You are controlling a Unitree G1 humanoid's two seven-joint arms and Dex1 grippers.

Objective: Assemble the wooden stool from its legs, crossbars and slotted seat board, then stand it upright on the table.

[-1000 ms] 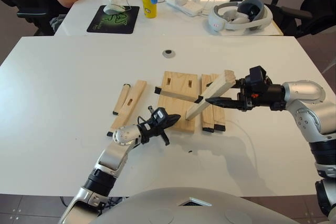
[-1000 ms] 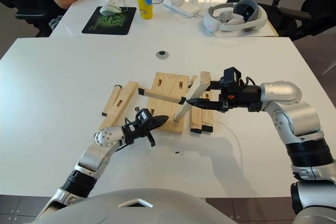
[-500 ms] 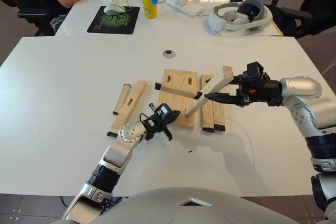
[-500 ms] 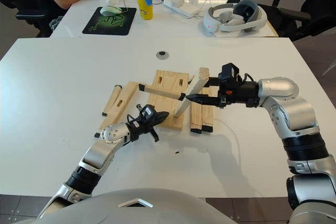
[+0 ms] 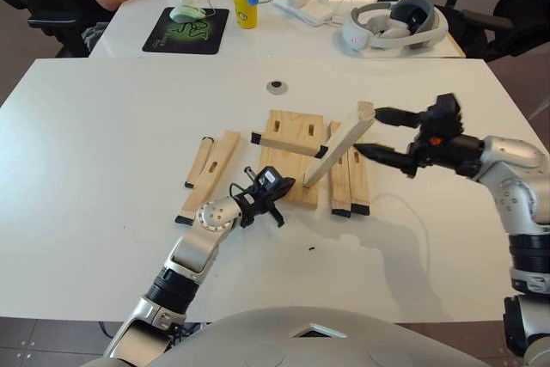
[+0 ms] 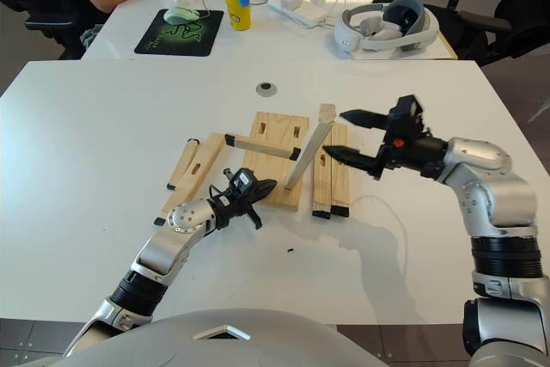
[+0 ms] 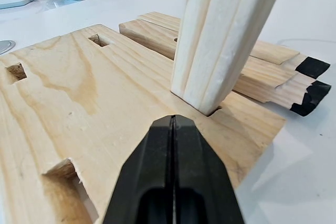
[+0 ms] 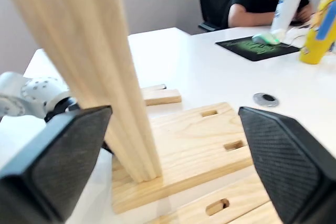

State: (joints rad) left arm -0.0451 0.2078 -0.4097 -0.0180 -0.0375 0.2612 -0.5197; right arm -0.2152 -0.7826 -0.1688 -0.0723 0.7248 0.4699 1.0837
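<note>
Pine, pale and unfinished, is what every part is made of. A flat, slotted seat board point(image 5: 292, 174) is laid on the white table point(image 5: 129, 126). A square wooden leg point(image 5: 337, 148) is stood in the slot at the board's near right corner, tilted up and away to the right. A slim black-tipped crossbar point(image 5: 290, 145) is seen running from the leg's side across the board to the left; whether that joint is seated cannot be told. Two spare black-tipped legs point(image 5: 351, 180) are laid flat just beside the board's right edge.

The black right gripper point(image 5: 369, 131) is held wide open beside the leg's upper end, with nothing between its fingers. The black left gripper point(image 7: 173, 127) is pressed fully closed and empty, its tip at the board's near edge, close to the leg's foot.

The leg is judged light, stiff and not fragile, though its smooth faces may slip between hard fingers. It is best taken across two flat faces near mid-length, since leverage from the top could splinter the slot edge.
</note>
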